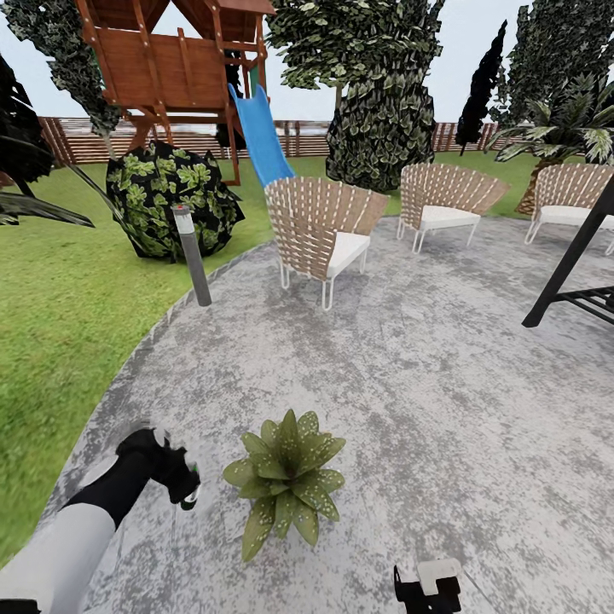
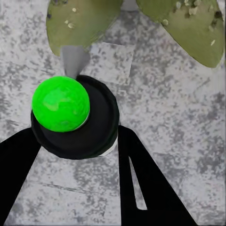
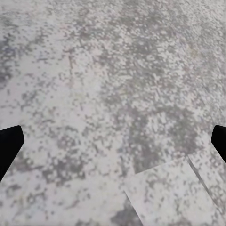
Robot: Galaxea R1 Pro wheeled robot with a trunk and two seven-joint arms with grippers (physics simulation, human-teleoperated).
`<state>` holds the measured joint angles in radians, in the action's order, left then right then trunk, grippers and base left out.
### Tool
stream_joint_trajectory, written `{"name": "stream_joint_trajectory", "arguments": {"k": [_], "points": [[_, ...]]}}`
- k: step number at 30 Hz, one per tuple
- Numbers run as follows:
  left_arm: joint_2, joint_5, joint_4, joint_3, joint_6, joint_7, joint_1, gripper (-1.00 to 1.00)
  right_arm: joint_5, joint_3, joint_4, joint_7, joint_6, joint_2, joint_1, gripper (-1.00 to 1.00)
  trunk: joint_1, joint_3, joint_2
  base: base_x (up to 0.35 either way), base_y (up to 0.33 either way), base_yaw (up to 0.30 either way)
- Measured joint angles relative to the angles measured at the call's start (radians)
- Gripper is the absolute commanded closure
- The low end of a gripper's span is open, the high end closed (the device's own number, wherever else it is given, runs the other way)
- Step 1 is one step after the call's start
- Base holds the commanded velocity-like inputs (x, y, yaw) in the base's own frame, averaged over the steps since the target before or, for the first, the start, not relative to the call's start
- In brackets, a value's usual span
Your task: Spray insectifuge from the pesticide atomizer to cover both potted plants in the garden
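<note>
Mostly hidden in the head view: the pesticide atomizer (image 1: 189, 488), only a white and green sliver peeking out beyond the left gripper (image 1: 175, 477), body masked by the dark fingers. Seen end-on in the left wrist view, so its long axis runs toward the camera and its length cannot be judged; round black body (image 2: 75, 123) with a bright green cap, clamped between the two black fingers (image 2: 141, 183), a grey tapered part pointing ahead past the fingertips at the potted plant (image 2: 188, 23). Leaves cut off by the frame edge there; whole rosette (image 1: 287, 477) on the grey patio (image 1: 426, 384) just beyond the left fingertips, pot concealed under the foliage. Right gripper (image 1: 428, 588) cropped at the lower frame edge; fingers (image 3: 9, 146) spread wide at both margins, bare paving between them
</note>
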<state>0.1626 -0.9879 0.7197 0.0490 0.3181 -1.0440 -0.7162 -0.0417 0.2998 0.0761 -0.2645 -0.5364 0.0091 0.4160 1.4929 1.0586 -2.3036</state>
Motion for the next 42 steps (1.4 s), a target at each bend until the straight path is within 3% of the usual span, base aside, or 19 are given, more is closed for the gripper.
{"name": "stream_joint_trajectory", "arguments": {"k": [4,10,14,21,25,28,35,39,42], "points": [[-0.002,-0.023,0.0,0.002,-0.044,0.0,0.042,1.0,0.0,0.0,0.0,0.0,0.0,0.0,0.0,-1.0,0.0,0.0,0.0,0.0,0.0,0.0],[-0.022,-0.016,0.0,-0.005,-0.051,-0.004,0.046,1.0,0.0,0.0,0.0,0.0,0.001,0.0,0.0,-1.0,0.0,0.0,0.0,0.0,0.0,0.0],[-0.033,-0.018,0.001,-0.003,-0.052,-0.065,0.046,1.0,0.0,0.0,0.0,0.001,0.001,0.0,0.0,-1.0,0.0,0.0,0.0,0.0,0.0,0.0],[-0.031,-0.022,-0.016,0.003,-0.128,-0.089,0.045,1.0,0.0,0.0,0.0,0.001,0.001,0.0,0.0,-1.0,0.0,0.0,0.0,0.0,0.0,0.0],[-0.034,-0.024,-0.006,0.001,-0.135,-0.16,0.036,1.0,0.0,0.0,0.0,0.001,0.001,0.0,0.0,-1.0,0.0,0.0,0.0,0.0,0.0,0.0],[-0.034,-0.03,-0.007,0.003,-0.133,-0.165,0.038,1.0,0.0,0.0,0.0,0.0,0.0,-0.001,-0.001,-1.0,0.0,0.0,0.0,0.0,0.0,0.0],[-0.036,-0.153,-0.019,-0.001,-0.102,-0.169,0.036,1.0,0.001,0.0,-0.001,-0.001,0.0,-0.005,-0.001,-1.0,0.0,0.0,0.0,0.0,0.0,0.0],[-0.038,-0.172,-0.012,-0.002,-0.019,-0.173,0.029,1.0,0.001,-0.001,-0.017,-0.001,0.0,-0.007,-0.001,-1.0,0.0,0.0,0.0,0.0,0.0,0.0],[-0.038,-0.173,-0.006,-0.002,-0.002,-0.173,0.028,1.0,0.001,-0.001,-0.021,-0.001,0.0,-0.008,-0.001,-1.0,0.0,0.0,0.0,0.0,0.0,0.0]]}}
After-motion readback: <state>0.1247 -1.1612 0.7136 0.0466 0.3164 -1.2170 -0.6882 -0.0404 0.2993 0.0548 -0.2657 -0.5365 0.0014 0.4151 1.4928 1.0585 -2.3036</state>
